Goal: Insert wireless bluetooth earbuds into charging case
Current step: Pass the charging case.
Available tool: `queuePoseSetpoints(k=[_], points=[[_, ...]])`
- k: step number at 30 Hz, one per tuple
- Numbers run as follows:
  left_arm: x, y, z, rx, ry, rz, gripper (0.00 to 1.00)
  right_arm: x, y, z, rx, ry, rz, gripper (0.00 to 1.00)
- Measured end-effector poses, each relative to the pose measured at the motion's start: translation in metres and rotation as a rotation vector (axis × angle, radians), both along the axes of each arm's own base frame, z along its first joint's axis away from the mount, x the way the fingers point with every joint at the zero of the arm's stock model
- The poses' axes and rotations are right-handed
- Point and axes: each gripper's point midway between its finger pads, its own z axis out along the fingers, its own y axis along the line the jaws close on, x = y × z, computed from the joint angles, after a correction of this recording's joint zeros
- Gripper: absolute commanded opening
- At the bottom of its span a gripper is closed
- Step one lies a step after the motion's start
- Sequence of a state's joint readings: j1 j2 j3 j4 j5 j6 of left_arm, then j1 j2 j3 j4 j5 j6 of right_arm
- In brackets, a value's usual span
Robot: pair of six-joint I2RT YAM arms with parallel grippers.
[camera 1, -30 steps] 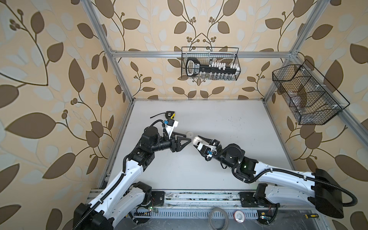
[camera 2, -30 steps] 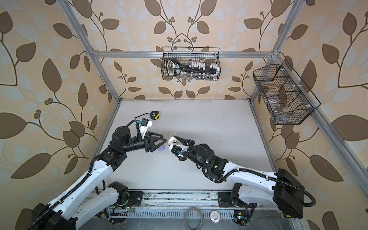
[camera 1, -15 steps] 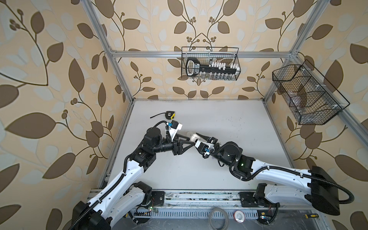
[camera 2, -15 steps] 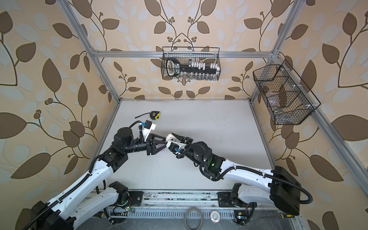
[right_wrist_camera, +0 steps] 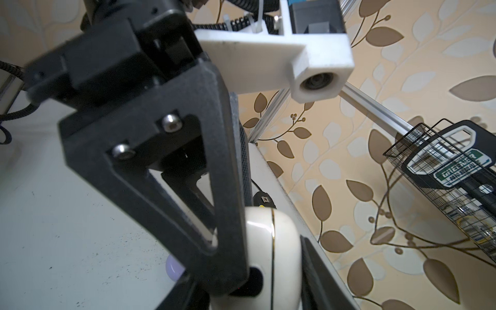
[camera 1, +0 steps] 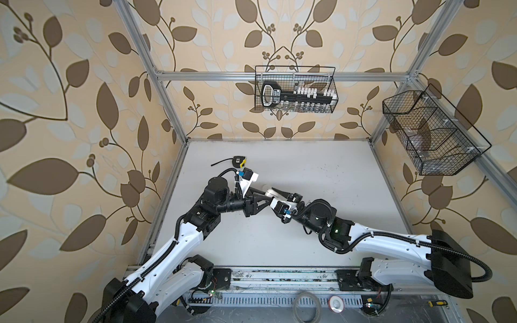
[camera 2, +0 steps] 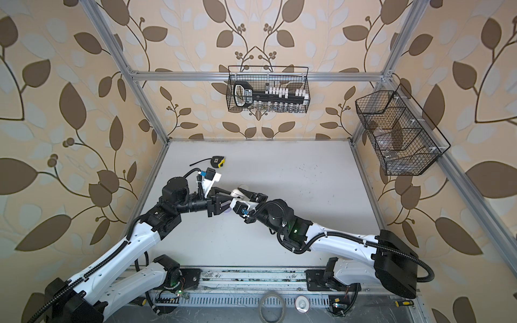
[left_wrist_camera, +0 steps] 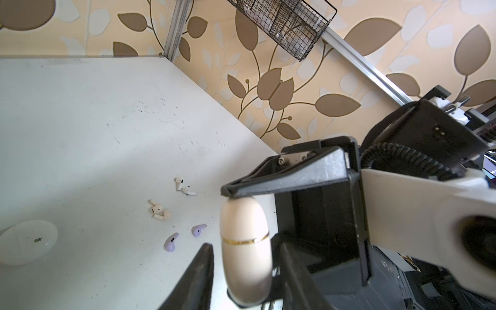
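- Charging case (left_wrist_camera: 245,249): cream and oval, with a gold band round its middle and the lid shut. You see it held clear of the table (camera 1: 321,173), mid-scene, where the two grippers meet.
- Right gripper (right_wrist_camera: 252,265): clamped on the case end to end, with one finger (left_wrist_camera: 281,182) pressed on its upper end.
- Left gripper (camera 1: 269,197): its fingers (left_wrist_camera: 198,276) straddle the sides of the case. A sliver of gap shows at one finger, so you cannot tell whether it grips.
- Earbuds: six lie loose on the table, apart from the case, as a white pair (left_wrist_camera: 178,184), a cream pair (left_wrist_camera: 156,208) and a lilac pair (left_wrist_camera: 171,241). They are hidden from you in both top views.
- White rounded object (left_wrist_camera: 26,241): flat on the table, well apart from the earbuds.
- Tape measure (camera 1: 239,161): on the table, toward the back, left of centre.
- Wire baskets: one (camera 1: 293,67) on the far wall, one (camera 1: 397,112) on the right wall.
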State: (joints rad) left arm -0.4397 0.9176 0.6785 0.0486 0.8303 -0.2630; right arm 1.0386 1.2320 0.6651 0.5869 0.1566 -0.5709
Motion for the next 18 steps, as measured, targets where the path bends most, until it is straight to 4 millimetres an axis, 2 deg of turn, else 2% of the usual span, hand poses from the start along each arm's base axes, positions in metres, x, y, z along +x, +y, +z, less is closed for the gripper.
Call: queuePoseSetpoints(k=[18], points=[[0.0037,-0.0038,-0.0024,0.008,0.012,-0.006,0.31,-0.0003,0.0007,-0.002,-0.012,0.0,0.004,0.2]])
